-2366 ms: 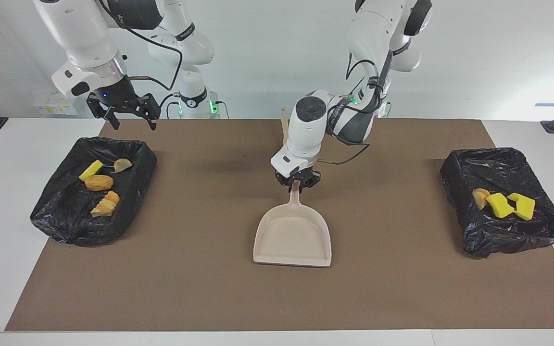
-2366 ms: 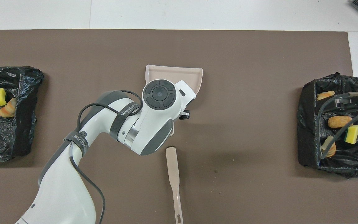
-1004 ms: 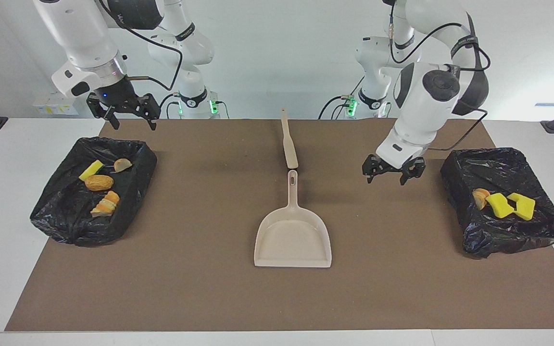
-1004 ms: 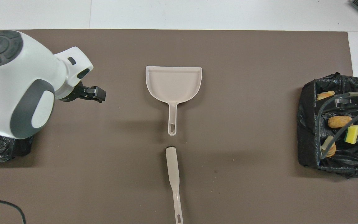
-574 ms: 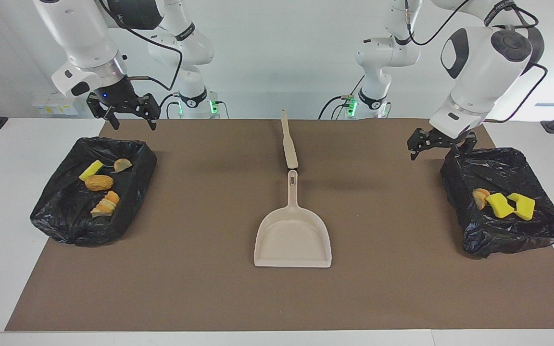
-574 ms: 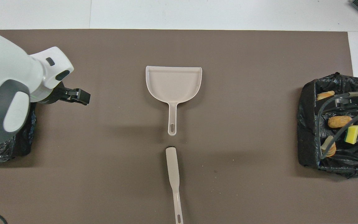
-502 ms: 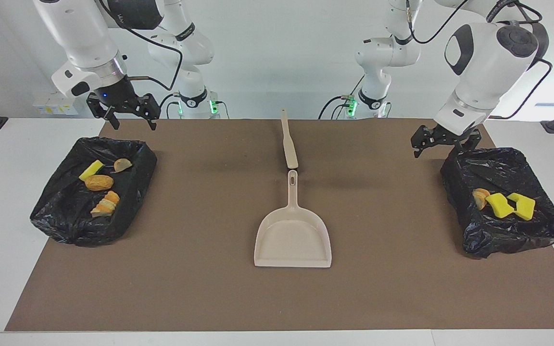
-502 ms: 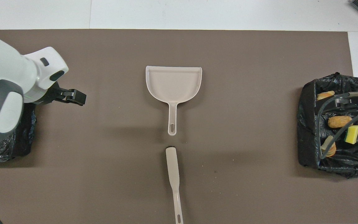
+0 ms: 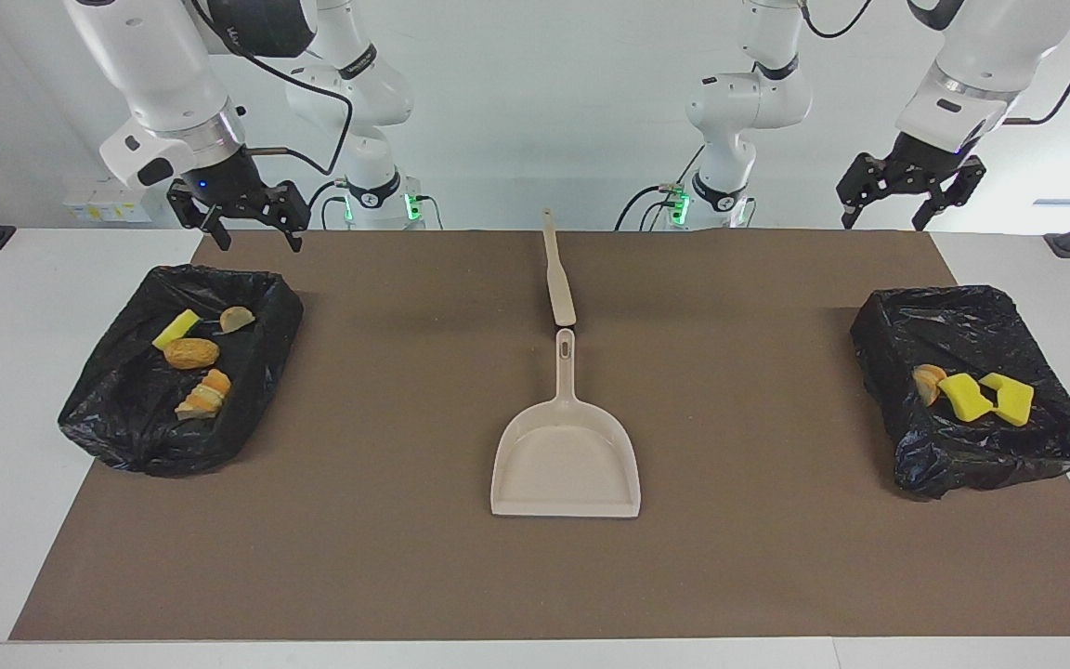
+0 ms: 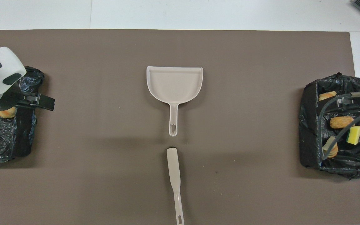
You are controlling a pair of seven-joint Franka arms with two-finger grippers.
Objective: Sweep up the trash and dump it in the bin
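We see the trash already in two black bins. One bin point(image 9: 182, 372), at 9 o'clock in the facing view, holds bread chunks point(image 9: 191, 353) and a sponge piece point(image 9: 176, 328). The other bin point(image 9: 976, 390), at 3 o'clock, holds yellow sponge pieces point(image 9: 985, 396) and what looks like one bread bit point(image 9: 927, 381), though we cannot be sure.

The dustpan point(image 9: 565, 465) lies flat in the middle of the mat point(image 9: 776, 557), with nothing in it. Its handle points to 12 o'clock, at the brush, which lies just beside the handle tip without touching.

Our left gripper point(image 9: 906, 190) hangs in the air above the mat's corner by the 3 o'clock bin, fingers spread, holding nothing. Our right gripper point(image 9: 238, 214) waits above the 9 o'clock bin's edge, also spread and bare.

We think the sponges are soft and light, and the bread is light and may crumble. So we would push them, not pinch them. The dustpan looks like stiff, smooth plastic, so we would grab its thin handle.
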